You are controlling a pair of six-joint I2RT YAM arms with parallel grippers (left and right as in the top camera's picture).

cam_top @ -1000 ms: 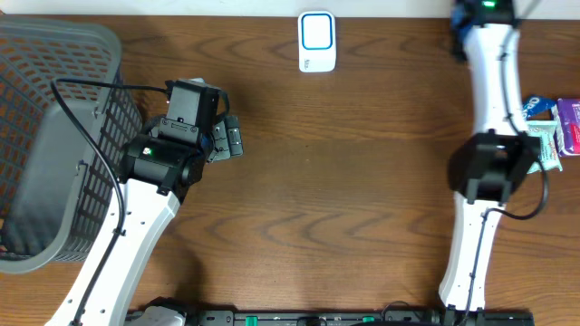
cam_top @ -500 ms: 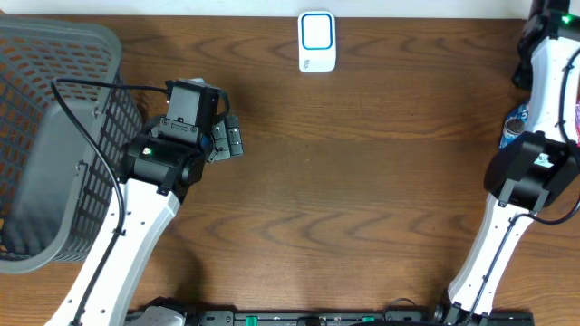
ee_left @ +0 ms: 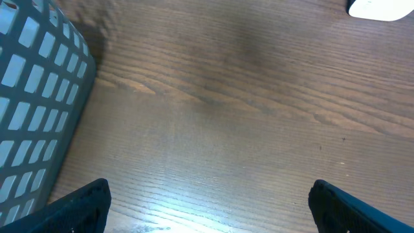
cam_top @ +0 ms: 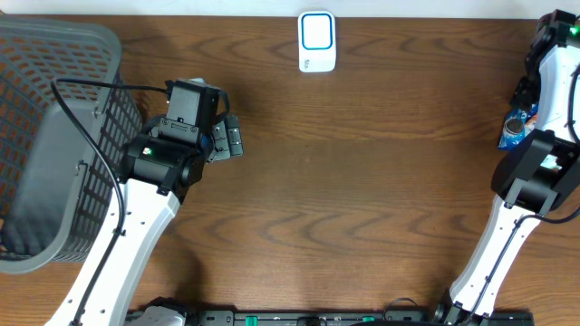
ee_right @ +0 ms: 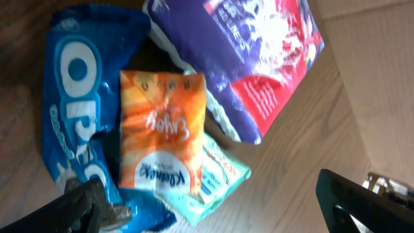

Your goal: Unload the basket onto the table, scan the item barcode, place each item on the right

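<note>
Right gripper (ee_right: 213,194) hangs over the pile (cam_top: 513,129) at the right edge of the table (cam_top: 362,199). Jaws are spread wide, nothing pinched.

Pile, from the wrist view:
- orange tissue pack (ee_right: 162,133) on top
- it overlaps a blue cookie pack (ee_right: 71,110) and a mint packet (ee_right: 220,178)
- purple bag (ee_right: 252,58) is just beside it on the far side

Which item gets scanned isn't certain; the top one is my bet. No barcode shows on any upward face.

Key geometry: the orange pack lies just ahead of the fingertips, offset toward the lower-left finger. Its long axis runs away from the wrist, so the jaws would close across its short side. Looks like a workable pinch line.

Left gripper (ee_left: 207,197) is also spread and empty, beside the basket (cam_top: 54,136), well apart from the pile. The right arm is clearly nearer.

Scanner (cam_top: 317,42) sits at the far table edge, mid-table, between the two arms and well left of the pile.
</note>
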